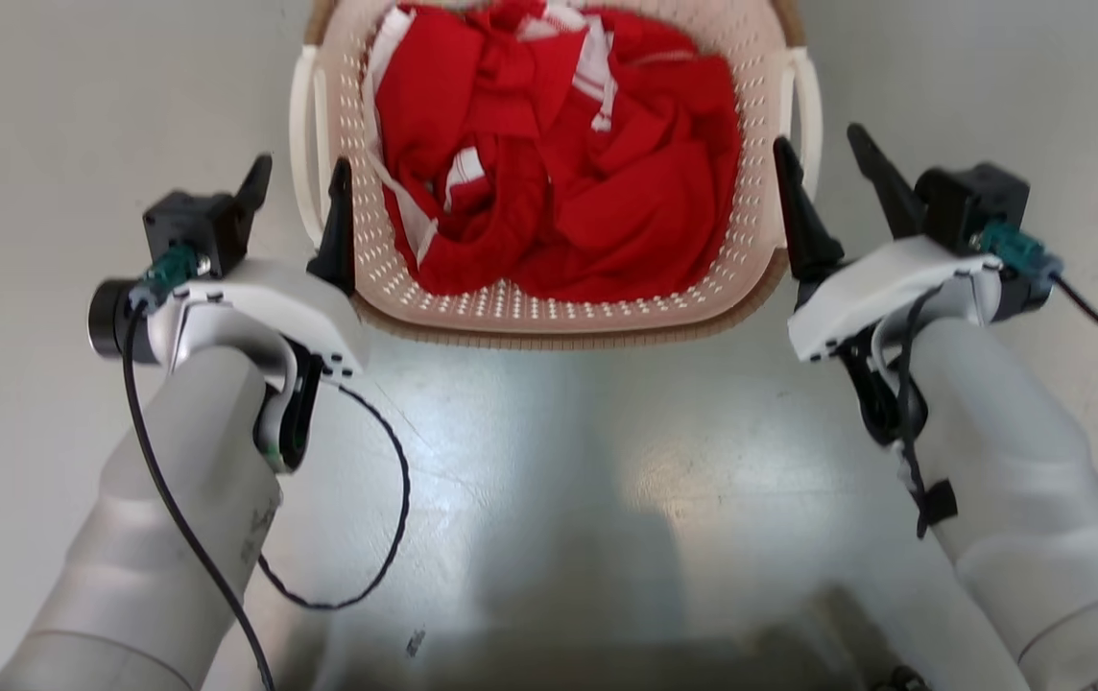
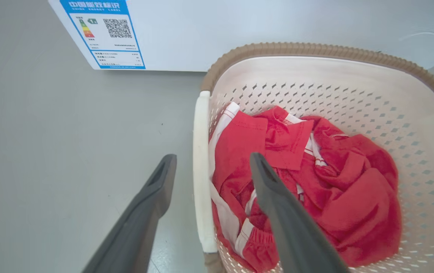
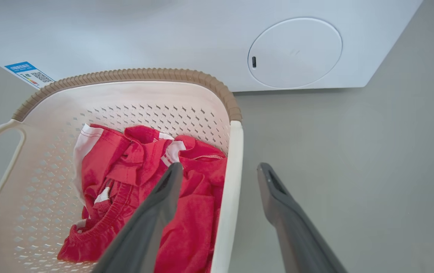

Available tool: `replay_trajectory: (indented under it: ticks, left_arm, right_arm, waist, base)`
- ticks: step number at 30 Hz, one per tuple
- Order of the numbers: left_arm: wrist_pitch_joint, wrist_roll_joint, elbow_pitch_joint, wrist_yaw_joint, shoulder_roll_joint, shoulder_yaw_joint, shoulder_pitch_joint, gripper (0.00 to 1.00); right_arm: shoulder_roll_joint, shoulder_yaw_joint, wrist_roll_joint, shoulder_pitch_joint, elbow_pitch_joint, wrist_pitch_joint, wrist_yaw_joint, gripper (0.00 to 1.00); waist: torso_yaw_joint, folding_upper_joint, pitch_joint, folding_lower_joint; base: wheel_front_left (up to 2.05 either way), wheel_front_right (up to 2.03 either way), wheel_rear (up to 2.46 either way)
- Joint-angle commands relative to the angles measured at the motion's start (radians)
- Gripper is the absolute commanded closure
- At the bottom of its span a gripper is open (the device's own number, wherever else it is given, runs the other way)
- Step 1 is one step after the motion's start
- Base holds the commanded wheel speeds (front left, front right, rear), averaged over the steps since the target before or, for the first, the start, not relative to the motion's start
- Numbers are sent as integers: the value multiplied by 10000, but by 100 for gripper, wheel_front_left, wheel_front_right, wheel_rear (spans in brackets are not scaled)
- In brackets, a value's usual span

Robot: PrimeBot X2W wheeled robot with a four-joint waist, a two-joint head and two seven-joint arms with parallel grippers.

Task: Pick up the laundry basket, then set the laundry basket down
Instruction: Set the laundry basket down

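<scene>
In the head view, you are seeing the laundry basket (image 1: 559,336) sitting on the floor (image 1: 79,96) at the far middle, with red clothes (image 1: 607,192) lying in it. Your left pincer (image 1: 301,168) and right pincer (image 1: 819,139) are both hanging released. In the left wrist view, spread fingers (image 2: 145,212) are straddling the left handle (image 2: 201,170), and a washing machine (image 2: 239,30) is standing just beyond the basket. In the right wrist view, the fingers are straddling the right handle (image 3: 232,170).

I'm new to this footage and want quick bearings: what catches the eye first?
Bright red clothes heaped in the laundry basket on the floor ahead. The left claw stands open astride its left handle, the right claw astride its right handle. A white washing machine sits behind it.
</scene>
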Motion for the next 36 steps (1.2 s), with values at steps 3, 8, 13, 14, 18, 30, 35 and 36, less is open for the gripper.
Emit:
replay_trajectory:
  ticks: [3,8,13,14,18,30,35,36]
  left_arm:
    - [-49,216,-329,41,268,527,822,0]
    - [-49,408,-566,-43,192,914,1373,0]
    - [-49,716,-838,-137,100,1474,2125,0]
    - [-49,776,-897,-164,70,1587,2269,0]
    - [-49,1084,-1125,-275,-55,1994,2831,0]
    - [-49,1833,-1969,-711,-278,3233,4781,0]
    - [-49,2106,-2292,-894,-354,3785,5714,0]
    - [-49,2122,-2340,-943,-383,3855,5872,0]
  right_arm:
    - [166,-110,-465,1046,-442,-93,-40,0]
    - [166,-354,-766,1538,-766,-93,-40,0]
    - [166,-776,-1266,2266,-1328,-93,-40,0]
    - [166,-905,-1395,2431,-1467,-93,-40,0]
    - [166,-1316,-1776,3151,-1936,-93,-40,0]
    - [166,-2248,-2713,5401,-3334,-93,-40,0]
    - [166,-2539,-2862,6473,-3813,-93,-40,0]
    - [166,-2573,-2891,6633,-3882,-93,-40,0]
  waist:
    - [11,0,-866,0]
    - [55,0,-1641,0]
    - [76,0,-2729,0]
    - [84,0,-2946,0]
    - [125,0,-3790,0]
    - [39,0,-6138,0]
    - [45,0,-7125,0]
    - [39,0,-7303,0]
  base:
    - [0,0,0]
    - [0,0,0]
    - [0,0,0]
    - [0,0,0]
    - [0,0,0]
    - [0,0,0]
    - [0,0,0]
    - [0,0,0]
